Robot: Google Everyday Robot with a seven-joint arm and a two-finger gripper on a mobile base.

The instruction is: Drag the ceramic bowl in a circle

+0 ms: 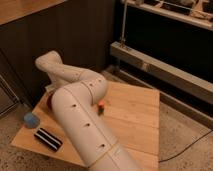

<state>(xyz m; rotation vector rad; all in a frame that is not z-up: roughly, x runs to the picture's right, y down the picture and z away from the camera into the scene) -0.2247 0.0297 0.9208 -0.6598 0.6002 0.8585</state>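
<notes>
Only a reddish-brown sliver of the ceramic bowl [49, 103] shows, at the left side of the wooden table [132, 117], just beside my white arm [80, 107]. The arm rises from the bottom of the view, bends at the elbow and reaches back left, then down toward the bowl. My gripper is hidden behind the arm's thick link, somewhere at the bowl. The rest of the bowl is covered by the arm.
A small light-blue round object [31, 119] sits near the table's left edge. A dark striped rectangular block [47, 139] lies near the front left corner. A small orange and green item [101, 106] sits mid-table. A dark wall and a metal rail [160, 67] stand behind.
</notes>
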